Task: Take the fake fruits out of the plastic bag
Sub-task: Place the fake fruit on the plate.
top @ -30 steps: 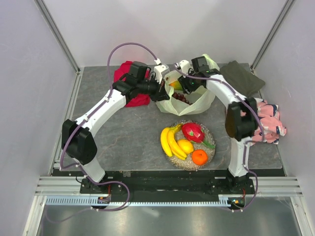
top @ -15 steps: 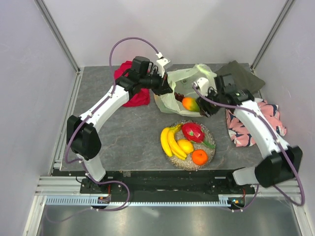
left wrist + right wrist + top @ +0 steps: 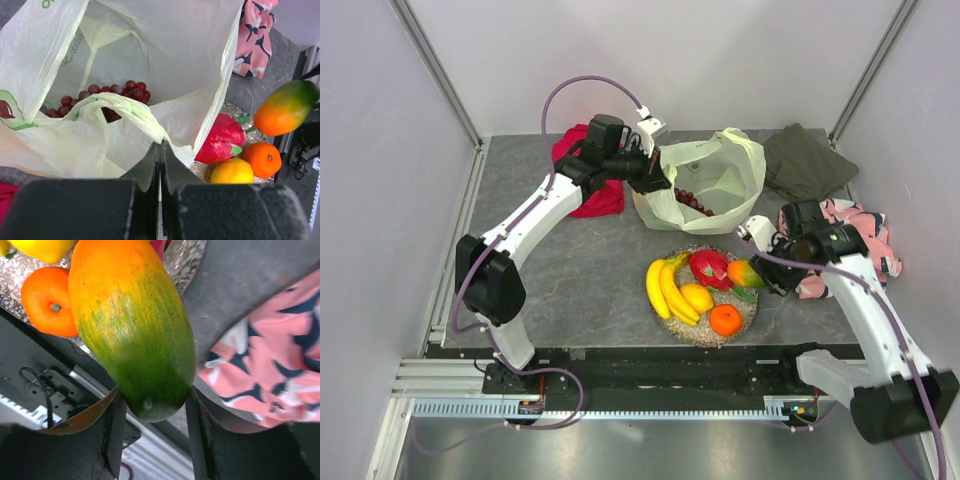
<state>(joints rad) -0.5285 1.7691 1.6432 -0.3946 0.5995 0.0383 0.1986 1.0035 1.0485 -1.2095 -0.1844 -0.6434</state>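
Right wrist view gives us the mango caught only by its green end between the half-spread jaws of the right gripper, hanging over the right edge of the dish. We judge that shallow hold the main risk: the glossy fruit could pivot or slip out. The dish already carries the banana bunch, dragon fruit, lemon and orange, so a release onto them may send the mango rolling off the rim. Beyond the dish, the left gripper, jaws fully closed on the rim of the plastic bag, holds its mouth open over the grapes; the thin film could slide free and fold over them
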